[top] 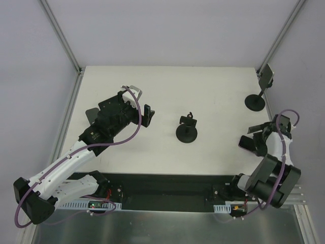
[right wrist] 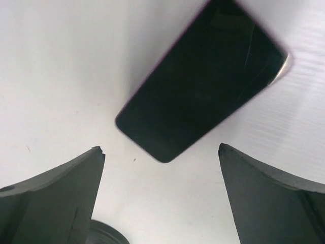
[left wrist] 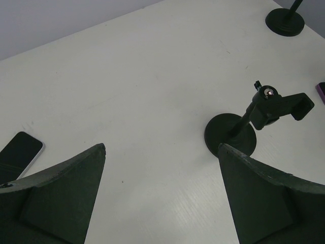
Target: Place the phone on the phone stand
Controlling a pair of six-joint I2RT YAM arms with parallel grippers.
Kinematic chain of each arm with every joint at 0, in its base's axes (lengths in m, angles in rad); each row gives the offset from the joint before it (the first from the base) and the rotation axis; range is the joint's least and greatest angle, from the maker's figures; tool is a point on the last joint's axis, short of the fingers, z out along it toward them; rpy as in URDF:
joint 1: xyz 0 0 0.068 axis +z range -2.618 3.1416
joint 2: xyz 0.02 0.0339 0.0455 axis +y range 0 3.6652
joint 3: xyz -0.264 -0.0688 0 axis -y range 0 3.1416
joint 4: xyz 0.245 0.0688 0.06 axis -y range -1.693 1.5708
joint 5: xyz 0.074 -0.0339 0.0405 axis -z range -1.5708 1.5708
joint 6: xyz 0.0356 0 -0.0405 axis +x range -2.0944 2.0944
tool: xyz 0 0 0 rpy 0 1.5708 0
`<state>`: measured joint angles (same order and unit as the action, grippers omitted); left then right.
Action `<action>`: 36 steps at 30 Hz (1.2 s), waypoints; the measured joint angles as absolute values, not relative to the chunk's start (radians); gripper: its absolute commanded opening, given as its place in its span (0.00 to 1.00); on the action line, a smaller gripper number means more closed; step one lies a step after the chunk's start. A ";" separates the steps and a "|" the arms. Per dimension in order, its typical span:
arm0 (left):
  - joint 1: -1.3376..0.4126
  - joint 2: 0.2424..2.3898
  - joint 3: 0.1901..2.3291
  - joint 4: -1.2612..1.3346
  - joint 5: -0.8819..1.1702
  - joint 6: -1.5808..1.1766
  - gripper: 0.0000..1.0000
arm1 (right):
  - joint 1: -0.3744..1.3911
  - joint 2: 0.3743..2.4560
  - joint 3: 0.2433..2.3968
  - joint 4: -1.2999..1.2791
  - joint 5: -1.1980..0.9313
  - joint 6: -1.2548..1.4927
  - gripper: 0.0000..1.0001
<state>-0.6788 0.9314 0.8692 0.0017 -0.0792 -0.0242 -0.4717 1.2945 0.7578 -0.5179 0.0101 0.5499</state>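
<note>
Reaching for the pickup seems the step in hand. Top view: phone stand (top: 187, 131) in the middle of the table (top: 213, 86), holding nothing. Left wrist: left gripper (left wrist: 161, 148) wide and empty, another phone (left wrist: 20, 152) beside its left finger. Right wrist: right gripper (right wrist: 160, 150) wide and empty; the phone (right wrist: 203, 81) lies flat just ahead, untouched. The next move calls for lowering to straddle it.

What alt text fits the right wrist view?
A black phone lies flat and diagonal on the white table, untouched, just beyond the right gripper, whose two dark fingers stand wide open in the foreground.
</note>
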 measured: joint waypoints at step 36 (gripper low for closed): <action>-0.679 0.929 0.869 0.002 -0.087 -0.046 0.99 | -0.486 1.534 0.929 -0.437 0.024 0.534 0.96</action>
